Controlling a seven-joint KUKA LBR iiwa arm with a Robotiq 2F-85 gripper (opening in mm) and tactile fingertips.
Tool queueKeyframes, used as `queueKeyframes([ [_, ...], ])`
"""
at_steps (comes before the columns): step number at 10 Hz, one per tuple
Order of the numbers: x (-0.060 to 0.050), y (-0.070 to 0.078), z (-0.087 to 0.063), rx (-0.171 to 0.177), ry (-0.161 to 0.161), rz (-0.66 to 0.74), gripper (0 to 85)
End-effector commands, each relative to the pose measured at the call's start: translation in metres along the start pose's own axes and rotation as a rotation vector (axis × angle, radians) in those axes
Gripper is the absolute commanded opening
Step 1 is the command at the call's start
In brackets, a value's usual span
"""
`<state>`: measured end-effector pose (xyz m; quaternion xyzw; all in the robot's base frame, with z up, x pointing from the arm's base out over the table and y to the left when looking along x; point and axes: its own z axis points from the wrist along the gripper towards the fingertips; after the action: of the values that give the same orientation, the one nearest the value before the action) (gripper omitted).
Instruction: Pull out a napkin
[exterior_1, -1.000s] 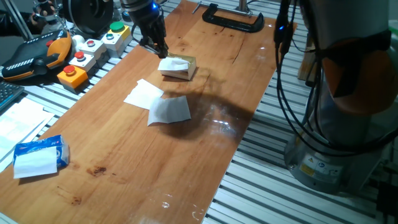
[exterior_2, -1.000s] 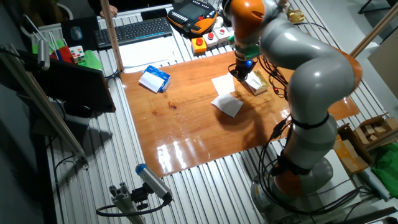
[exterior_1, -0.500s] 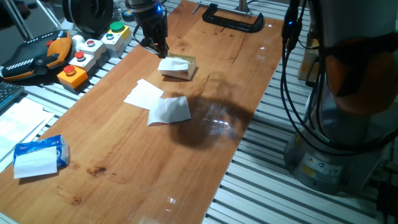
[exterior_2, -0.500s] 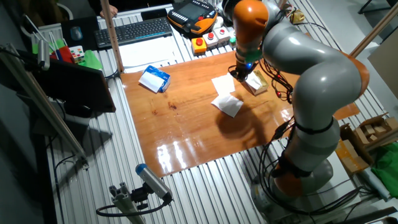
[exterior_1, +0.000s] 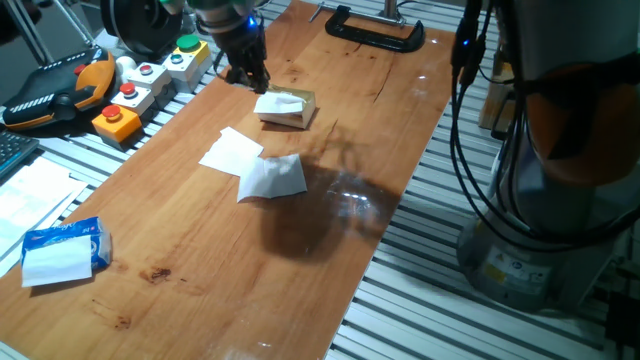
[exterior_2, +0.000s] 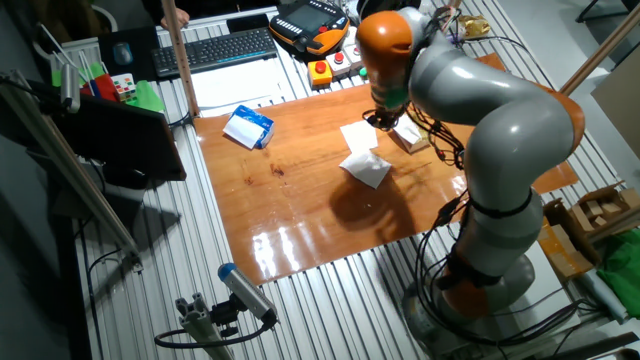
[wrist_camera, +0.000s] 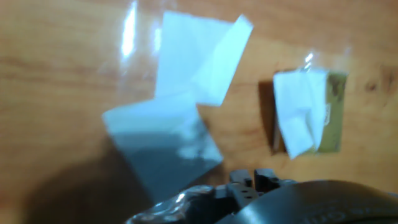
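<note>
The gripper (exterior_1: 250, 76) hangs above the far-left part of the wooden bench (exterior_1: 200, 260), just beside the small tan box (exterior_1: 288, 108) and not touching it. Its fingers are nearly closed; nothing is seen in its grasp. The napkin (exterior_1: 278, 101) sits tufted on top of the box, white and crumpled, covering most of its upper face; in the hand view it spills over one side of the box (wrist_camera: 329, 112). Two flat white sheets (exterior_1: 255, 166) lie on the bench near the box, one overlapping the other at a corner. A blue tissue packet (exterior_1: 64, 248) lies well apart at the bench's left edge. A black clamp (exterior_1: 375, 34) grips the far end.
</note>
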<state>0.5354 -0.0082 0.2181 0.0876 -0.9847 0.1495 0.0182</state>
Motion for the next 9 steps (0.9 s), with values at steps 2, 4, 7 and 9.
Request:
queueKeyframes([
  [2, -0.011, -0.003, 0.018, 0.028, -0.015, 0.010, 47.3],
  [4, -0.021, -0.008, 0.043, 0.025, -0.044, 0.009, 55.3],
  [7, -0.028, -0.016, 0.072, 0.039, -0.067, -0.021, 57.3],
  [9, -0.027, -0.022, 0.084, 0.037, -0.077, -0.027, 58.7],
])
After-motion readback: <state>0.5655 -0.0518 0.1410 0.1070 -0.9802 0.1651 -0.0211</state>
